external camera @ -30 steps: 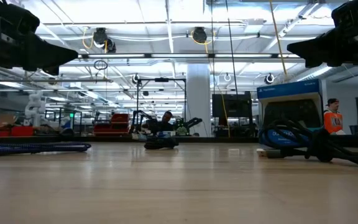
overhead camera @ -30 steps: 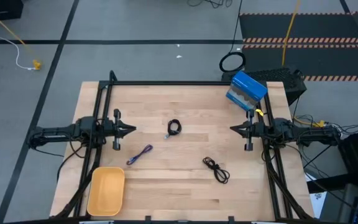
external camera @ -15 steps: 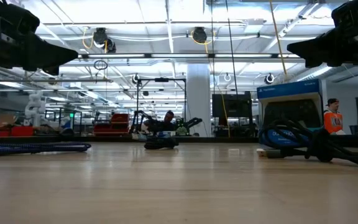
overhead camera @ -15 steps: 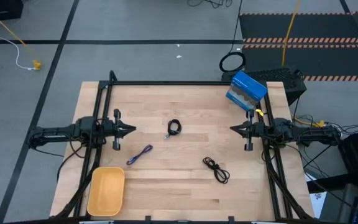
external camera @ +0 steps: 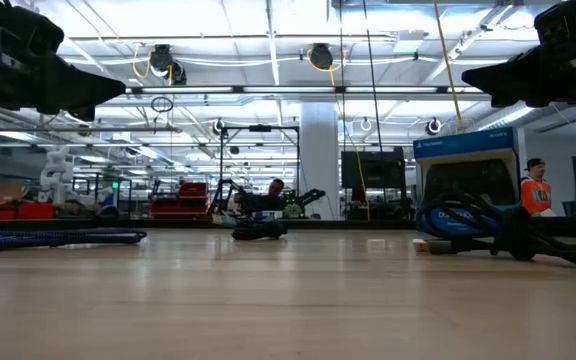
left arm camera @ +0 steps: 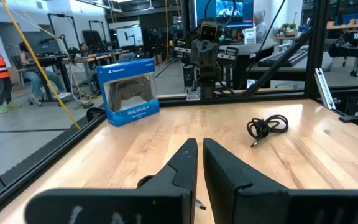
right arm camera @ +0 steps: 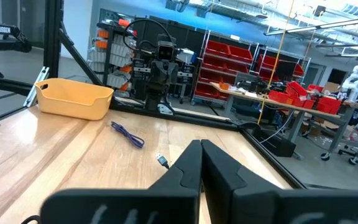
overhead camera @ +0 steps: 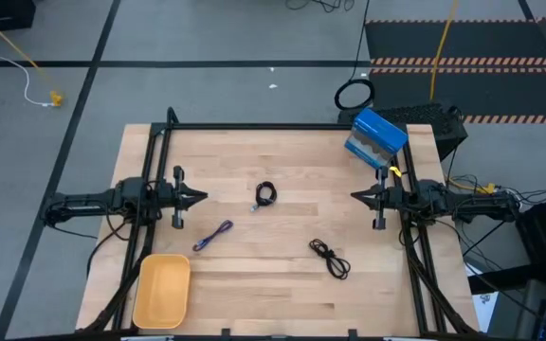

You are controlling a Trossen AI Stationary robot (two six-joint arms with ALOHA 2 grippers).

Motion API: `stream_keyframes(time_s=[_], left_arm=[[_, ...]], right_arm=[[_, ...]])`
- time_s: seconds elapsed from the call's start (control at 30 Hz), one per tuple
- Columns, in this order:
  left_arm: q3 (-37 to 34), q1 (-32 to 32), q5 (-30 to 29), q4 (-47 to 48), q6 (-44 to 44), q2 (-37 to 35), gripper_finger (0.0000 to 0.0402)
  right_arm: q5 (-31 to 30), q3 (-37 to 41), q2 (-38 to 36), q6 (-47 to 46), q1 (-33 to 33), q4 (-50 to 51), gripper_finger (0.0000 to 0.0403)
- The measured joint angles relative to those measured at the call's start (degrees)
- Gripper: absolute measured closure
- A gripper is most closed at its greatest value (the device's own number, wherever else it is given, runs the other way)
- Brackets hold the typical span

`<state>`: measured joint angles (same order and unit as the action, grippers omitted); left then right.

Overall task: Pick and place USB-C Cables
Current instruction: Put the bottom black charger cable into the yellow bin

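Three cables lie flat on the wooden table. A tight black coil (overhead camera: 266, 194) is at the centre, a purple cable (overhead camera: 213, 236) lies left of centre toward the near edge, also in the right wrist view (right arm camera: 128, 134), and a loose black bundle (overhead camera: 330, 258) lies right of centre near the front, also in the left wrist view (left arm camera: 267, 127). My left gripper (overhead camera: 202, 197) hovers shut and empty at the table's left side. My right gripper (overhead camera: 355, 196) hovers shut and empty at the right side. Both are above the table and point toward the centre.
A yellow bin (overhead camera: 162, 289) stands at the near left corner. A blue controller box (overhead camera: 377, 138) stands at the far right corner. A large black ring-shaped cable loop (overhead camera: 354, 95) lies on the floor beyond the table. Black frame rails run along the table's edges.
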<state>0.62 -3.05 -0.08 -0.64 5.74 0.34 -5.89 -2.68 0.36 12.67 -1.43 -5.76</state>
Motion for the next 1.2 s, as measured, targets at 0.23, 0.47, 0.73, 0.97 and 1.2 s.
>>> stream_keyframes(time_s=[0.23, 0.47, 0.73, 0.97, 1.2], left_arm=[[0.01, 0.00, 0.02, -0.01, 0.00, 0.02, 0.0371], [0.00, 0.02, 0.02, 0.00, 0.00, 0.00, 0.0371], [0.01, 0.00, 0.01, -0.02, 0.00, 0.01, 0.0371], [0.00, 0.02, 0.01, -0.01, 0.00, 0.01, 0.0371], [0.00, 0.01, 0.01, -0.02, 0.00, 0.00, 0.0371]], right_arm=[[-0.01, 0.00, -0.02, 0.00, -0.01, 0.00, 0.0403], [0.16, 0.01, -0.01, 0.00, -0.04, -0.02, 0.0403], [0.15, 0.00, 0.00, -0.81, -0.04, -2.92, 0.0403], [0.13, -3.48, 1.43, 0.04, -0.04, -3.15, 0.0403], [0.09, -10.50, 6.79, -0.93, -0.04, -0.74, 0.0403]])
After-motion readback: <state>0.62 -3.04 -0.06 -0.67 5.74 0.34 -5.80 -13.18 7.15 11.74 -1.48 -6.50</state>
